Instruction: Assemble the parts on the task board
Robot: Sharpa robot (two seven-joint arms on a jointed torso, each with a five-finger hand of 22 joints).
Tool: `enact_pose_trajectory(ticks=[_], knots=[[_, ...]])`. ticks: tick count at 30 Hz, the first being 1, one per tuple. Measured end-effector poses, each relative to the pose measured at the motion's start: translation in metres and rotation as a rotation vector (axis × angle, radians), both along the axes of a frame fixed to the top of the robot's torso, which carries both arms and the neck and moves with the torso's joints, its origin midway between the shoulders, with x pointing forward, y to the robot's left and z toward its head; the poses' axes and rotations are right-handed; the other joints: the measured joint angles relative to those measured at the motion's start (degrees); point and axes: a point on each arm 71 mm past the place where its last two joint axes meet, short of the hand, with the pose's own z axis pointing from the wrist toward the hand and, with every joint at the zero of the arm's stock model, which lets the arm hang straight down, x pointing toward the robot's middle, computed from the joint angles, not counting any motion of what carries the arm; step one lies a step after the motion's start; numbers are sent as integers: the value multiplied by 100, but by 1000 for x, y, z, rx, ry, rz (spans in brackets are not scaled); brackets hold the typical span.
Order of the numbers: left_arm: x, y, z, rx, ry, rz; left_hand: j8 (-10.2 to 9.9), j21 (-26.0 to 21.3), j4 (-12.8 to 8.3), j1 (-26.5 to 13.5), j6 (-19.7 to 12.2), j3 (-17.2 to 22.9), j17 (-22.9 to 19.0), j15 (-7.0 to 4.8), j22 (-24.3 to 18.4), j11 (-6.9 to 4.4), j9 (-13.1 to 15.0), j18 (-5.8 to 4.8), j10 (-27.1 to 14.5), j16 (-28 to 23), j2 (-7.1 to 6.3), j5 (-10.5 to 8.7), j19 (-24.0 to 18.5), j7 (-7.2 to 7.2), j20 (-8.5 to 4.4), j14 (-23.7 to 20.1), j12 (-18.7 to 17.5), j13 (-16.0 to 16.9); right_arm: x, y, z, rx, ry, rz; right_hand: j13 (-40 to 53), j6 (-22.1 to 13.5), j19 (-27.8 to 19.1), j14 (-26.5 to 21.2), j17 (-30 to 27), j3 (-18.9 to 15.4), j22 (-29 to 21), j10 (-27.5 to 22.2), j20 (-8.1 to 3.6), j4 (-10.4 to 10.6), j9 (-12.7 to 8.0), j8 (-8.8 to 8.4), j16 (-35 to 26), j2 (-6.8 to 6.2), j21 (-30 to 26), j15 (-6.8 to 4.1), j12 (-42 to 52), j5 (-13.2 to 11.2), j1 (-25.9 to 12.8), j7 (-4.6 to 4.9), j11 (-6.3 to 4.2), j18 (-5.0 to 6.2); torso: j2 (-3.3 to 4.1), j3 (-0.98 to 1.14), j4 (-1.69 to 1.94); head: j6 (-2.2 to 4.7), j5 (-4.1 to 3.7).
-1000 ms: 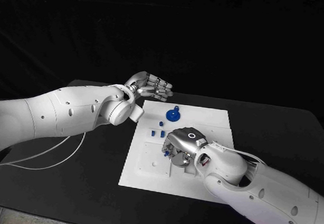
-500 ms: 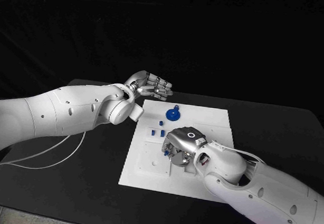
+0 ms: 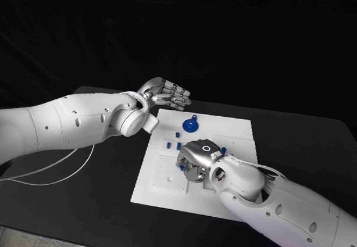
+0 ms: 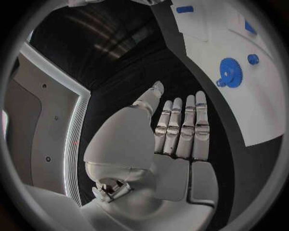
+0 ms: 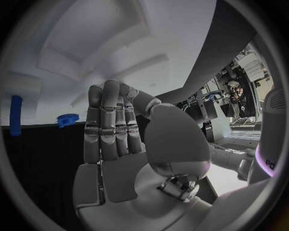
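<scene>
The right hand (image 3: 197,160) has edged slightly up the task board (image 3: 162,174) toward the small blue parts (image 3: 175,146), fingers curled together and seemingly holding a small blue part. The left hand (image 3: 167,94) stays off the board's far corner, flat and empty, near the blue gear (image 3: 190,125); one pick seems made already.

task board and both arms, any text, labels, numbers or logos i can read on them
No readable text.
The task board carries blue parts and no print.
The right hand has a small round mark on its back, no legible letters.
The left hand shows no marking.
</scene>
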Motion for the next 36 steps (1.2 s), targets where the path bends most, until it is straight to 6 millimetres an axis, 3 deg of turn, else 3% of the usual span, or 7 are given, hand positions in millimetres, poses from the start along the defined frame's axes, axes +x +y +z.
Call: enact_pose_trajectory(ticks=[3,7,13,18,20,29,36], knots=[[0,0,0,0,1,-1,0,0,0,0,0,0,0,0,0,0,0,0,0,0,0,0,0,0,0,0,0,0,0,0,0,-1,0,1,-1,-73,0,-2,-22,-97,36,-114,0,6,-28,0,0,-52,-32,2,0,194,-55,56,34,-10,0,1,-7,-5,3],[0,0,0,0,2,-1,0,0,15,0,0,-15,0,0,-13,21,0,0,-21,0,0,0,0,0,0,0,0,0,0,-1,-1,1,0,0,-16,-245,9,-2,-34,-440,8,-307,31,109,-44,7,0,-24,-138,1,0,218,-124,81,62,66,-3,4,-16,-9,7],[0,0,0,0,3,-1,0,0,15,0,0,-15,0,0,-13,21,0,0,-21,0,0,0,0,0,0,0,0,0,1,-5,-2,11,2,-8,-51,-894,95,1,-52,-626,-224,-1157,158,228,-75,17,27,-204,-358,144,22,260,-405,238,328,70,-3,8,-18,0,-4],[0,1,0,1,4,0,0,0,15,0,0,-15,0,0,-13,21,0,0,-21,0,0,0,0,0,0,0,0,0,0,-13,-2,29,5,-18,-54,-1178,206,1,-148,-1033,-525,-1568,268,320,-80,17,27,-371,-591,184,21,303,-259,215,399,113,-3,8,-13,5,-13],[0,1,0,1,4,1,0,0,15,0,0,-15,0,0,-12,21,0,0,-21,0,0,0,0,0,0,0,0,0,-2,-15,-2,38,5,-17,-54,-1189,236,1,-188,-1119,-609,-1579,298,375,-80,17,27,-382,-654,184,21,303,-216,209,411,113,-3,8,-11,9,-16],[0,4,0,2,5,5,0,0,15,0,0,-15,0,0,-27,21,0,-1,-21,0,0,0,0,0,0,0,0,0,-5,-33,22,109,-21,-31,-54,-1188,277,1,-246,-1052,-650,-1577,276,481,-80,17,62,-405,-677,183,21,303,-134,211,410,113,-4,7,-16,49,-31],[0,5,0,2,6,7,0,0,15,0,0,-15,0,0,-26,21,0,0,-21,0,0,0,0,0,0,0,0,0,11,-63,53,159,-64,-101,-54,-1080,252,1,-247,-626,-382,-1492,252,447,-79,17,94,-443,-591,183,21,303,-96,225,388,112,-10,3,-23,99,-82]])
